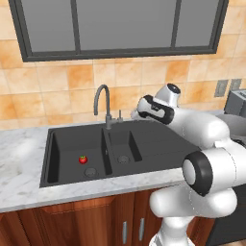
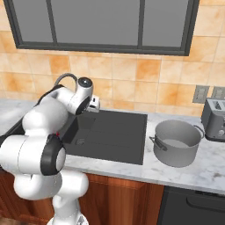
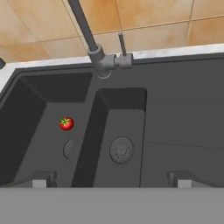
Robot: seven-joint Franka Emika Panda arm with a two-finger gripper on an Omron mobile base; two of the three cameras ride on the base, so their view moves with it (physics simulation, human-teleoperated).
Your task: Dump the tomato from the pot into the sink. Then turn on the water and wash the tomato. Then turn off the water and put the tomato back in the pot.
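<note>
The tiny red tomato (image 1: 83, 159) (image 3: 66, 124) lies on the floor of the wide left basin of the dark sink (image 1: 158, 144) (image 3: 183, 109), just behind its round drain. My gripper (image 1: 134, 115) (image 2: 94, 104) (image 3: 111, 181) hovers above the smaller basin, right of the gooseneck faucet (image 1: 101, 96) (image 3: 83, 26) and near its small lever handle (image 1: 120, 115) (image 3: 122, 45). Its fingertips (image 3: 41, 179) stand wide apart, open, with nothing between them. No water runs from the faucet. The grey pot (image 2: 176, 143) stands upright on the counter right of the sink (image 2: 118, 132).
A grey toaster (image 2: 215, 117) (image 1: 238, 103) sits at the far right against the tiled wall. Marble counter (image 1: 21, 158) surrounds the sink. A dark-framed window (image 1: 120, 29) hangs above the faucet, and wood cabinets (image 1: 96, 221) run below the counter.
</note>
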